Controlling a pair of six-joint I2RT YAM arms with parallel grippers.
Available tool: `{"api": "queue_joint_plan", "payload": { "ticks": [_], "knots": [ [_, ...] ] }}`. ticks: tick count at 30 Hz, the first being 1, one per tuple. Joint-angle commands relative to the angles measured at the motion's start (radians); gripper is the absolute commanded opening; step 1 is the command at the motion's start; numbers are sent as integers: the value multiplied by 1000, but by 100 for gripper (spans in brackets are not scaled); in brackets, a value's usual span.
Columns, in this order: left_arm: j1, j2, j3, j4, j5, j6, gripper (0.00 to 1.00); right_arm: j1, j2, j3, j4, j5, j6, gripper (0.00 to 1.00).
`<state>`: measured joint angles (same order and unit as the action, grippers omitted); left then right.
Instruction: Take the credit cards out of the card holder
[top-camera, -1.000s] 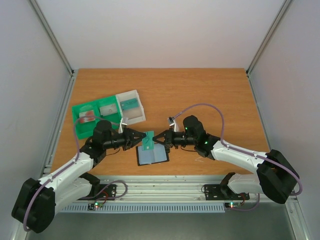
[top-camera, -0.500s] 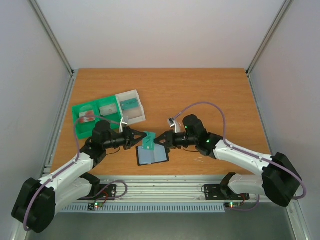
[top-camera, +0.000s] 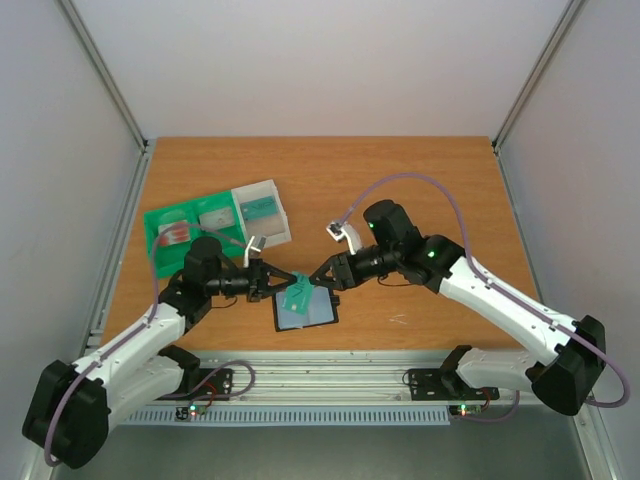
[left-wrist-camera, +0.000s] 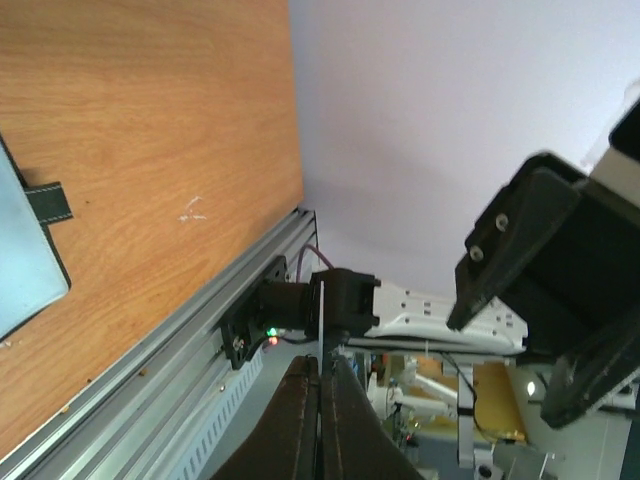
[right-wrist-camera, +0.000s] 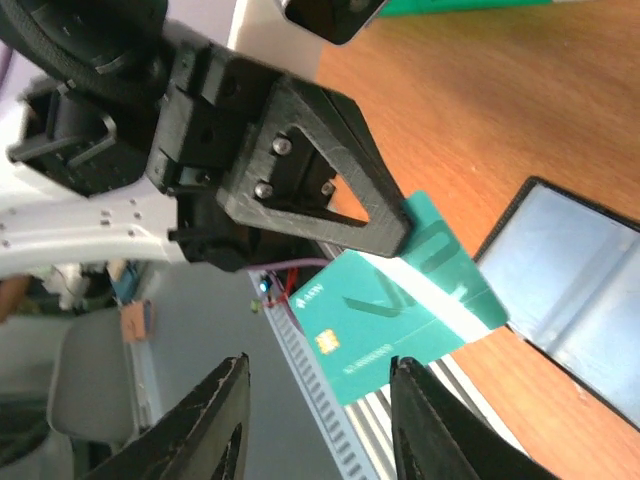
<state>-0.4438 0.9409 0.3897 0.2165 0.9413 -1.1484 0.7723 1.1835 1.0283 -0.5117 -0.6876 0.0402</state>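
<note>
The teal credit card (top-camera: 297, 293) hangs well above the open card holder (top-camera: 308, 314), a flat black wallet with pale blue pockets. My left gripper (top-camera: 284, 283) is shut on the card's left edge. In the left wrist view the card (left-wrist-camera: 321, 315) shows edge-on as a thin pale line between the closed fingers of that gripper (left-wrist-camera: 320, 366). My right gripper (top-camera: 322, 277) stands open just right of the card, apart from it. In the right wrist view the card (right-wrist-camera: 405, 305) floats beyond the spread fingers of the right gripper (right-wrist-camera: 322, 420), pinched by the left gripper's finger (right-wrist-camera: 330, 200).
A green compartment tray (top-camera: 152, 222) at the back left holds a red-blotched card (top-camera: 173, 233) and a pale card (top-camera: 213, 218). The clear-white box (top-camera: 270, 232) beside it holds a teal card (top-camera: 262, 208). The table's metal front rail (top-camera: 330, 362) runs just below the holder.
The left gripper closed on the teal card. The right gripper let go of it, opened and drew back up to the right. The card tilted and rose a little.
</note>
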Motion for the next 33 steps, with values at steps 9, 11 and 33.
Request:
{"api": "queue_joint_plan", "payload": {
  "ticks": [9, 11, 33],
  "knots": [
    [-4, -90, 87, -189, 156, 159, 1, -2, 114, 102, -206, -95, -176, 45],
    [-4, -96, 83, -189, 165, 161, 1, -2, 130, 103, -199, -107, -172, 45],
    [-4, -128, 79, -181, 196, 157, 1, -2, 176, 67, -107, -232, -124, 22]
  ]
}}
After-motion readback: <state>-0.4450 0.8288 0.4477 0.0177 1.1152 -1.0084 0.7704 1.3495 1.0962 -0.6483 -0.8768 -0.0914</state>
